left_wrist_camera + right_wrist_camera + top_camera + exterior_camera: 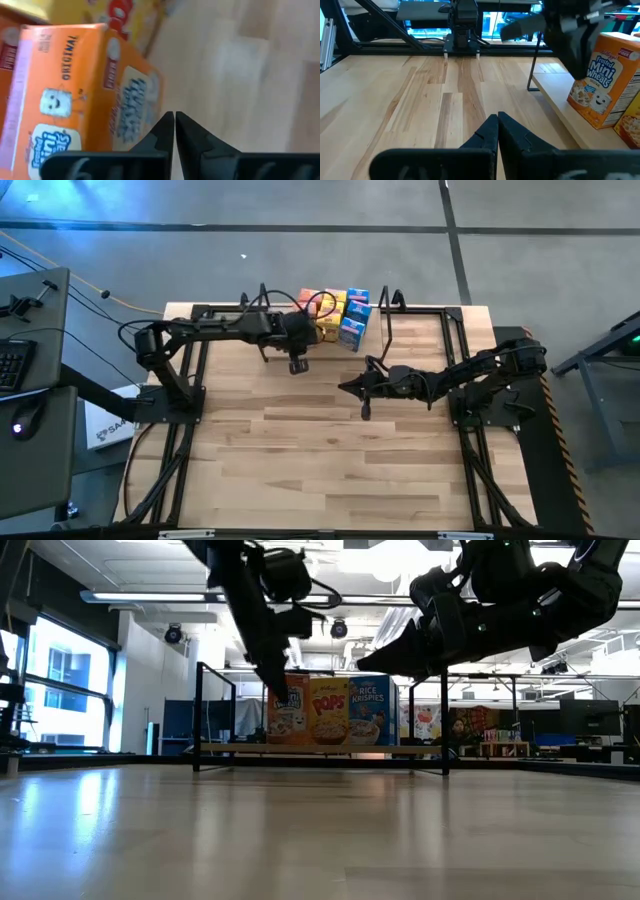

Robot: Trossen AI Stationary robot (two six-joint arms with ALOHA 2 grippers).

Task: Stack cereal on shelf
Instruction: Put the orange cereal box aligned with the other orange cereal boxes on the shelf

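Several small cereal boxes stand on the shelf (320, 747) at the table's far edge, between its black wire frames: orange Frosted Mini Wheats boxes (602, 80), yellow Pops boxes (330, 710) and blue Rice Krispies boxes (354, 328). The orange boxes also show in the left wrist view (75, 85). My left gripper (174, 117) is shut, and its tips are right beside an orange box (313, 302). In the high view my left gripper (316, 330) reaches in from the left. My right gripper (497, 116) is shut and empty above mid-table (343, 387). My left gripper's shut fingertips (165, 125) stand close against an orange box's side, near its lower corner (150, 100). They come at it from the table's left. I cannot tell whether they touch it. The box stands upright on the shelf.
The shelf's black wire uprights (385, 320) (262, 320) stand at both ends of the row of boxes. Bare plank table top (320, 460) lies in front of the shelf. The black arm bases (170, 405) (490, 405) stand at the table's sides.
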